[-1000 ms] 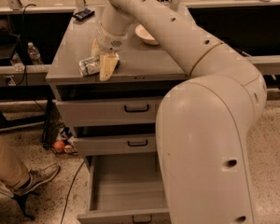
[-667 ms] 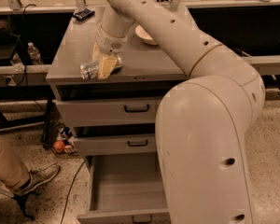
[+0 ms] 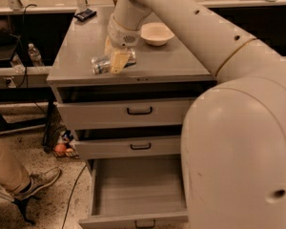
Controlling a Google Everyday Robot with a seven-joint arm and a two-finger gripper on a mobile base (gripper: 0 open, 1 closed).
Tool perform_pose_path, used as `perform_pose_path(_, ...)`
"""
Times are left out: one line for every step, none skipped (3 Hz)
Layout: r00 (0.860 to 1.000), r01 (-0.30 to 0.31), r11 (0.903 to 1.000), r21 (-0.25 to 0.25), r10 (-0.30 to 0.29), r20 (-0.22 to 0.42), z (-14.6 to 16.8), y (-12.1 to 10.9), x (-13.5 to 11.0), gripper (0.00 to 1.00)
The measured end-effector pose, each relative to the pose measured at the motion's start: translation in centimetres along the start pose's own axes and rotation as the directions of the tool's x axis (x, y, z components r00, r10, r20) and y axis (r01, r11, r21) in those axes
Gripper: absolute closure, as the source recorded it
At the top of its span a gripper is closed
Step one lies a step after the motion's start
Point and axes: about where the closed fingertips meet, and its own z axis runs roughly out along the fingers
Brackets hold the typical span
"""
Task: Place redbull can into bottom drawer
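your gripper (image 3: pixel 118 61) has the can (image 3: pixel 101 64) pinched sideways and both have shifted right a bit, so the grab holds, open bottom drawer (image 3: pixel 138 187) is next

The counter (image 3: pixel 81 51) is the flat grey metal top of a drawer cabinet, its front edge running across the middle of the view. A pale, shallow bowl (image 3: pixel 156 33) stands upright near the back right of it. A small black device (image 3: pixel 86 15) lies flat at the back left corner, well apart from the bowl. Near the front edge, left of centre, the redbull can (image 3: pixel 100 65) lies on its side, roughly parallel to that edge. The hand (image 3: pixel 113 63) is down over the can with a yellowish finger across its middle, gripping it. Whether the can touches the surface cannot be told.
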Motion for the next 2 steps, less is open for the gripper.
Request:
perform_pose_path(0.997, -0.063, 0.9980, -0.010, 0.062, -0.039, -2.00, 2.34, 0.87, 1.00)
perform_pose_path(0.997, -0.063, 0.9980, -0.010, 0.062, -0.039, -1.99, 2.34, 0.87, 1.00)
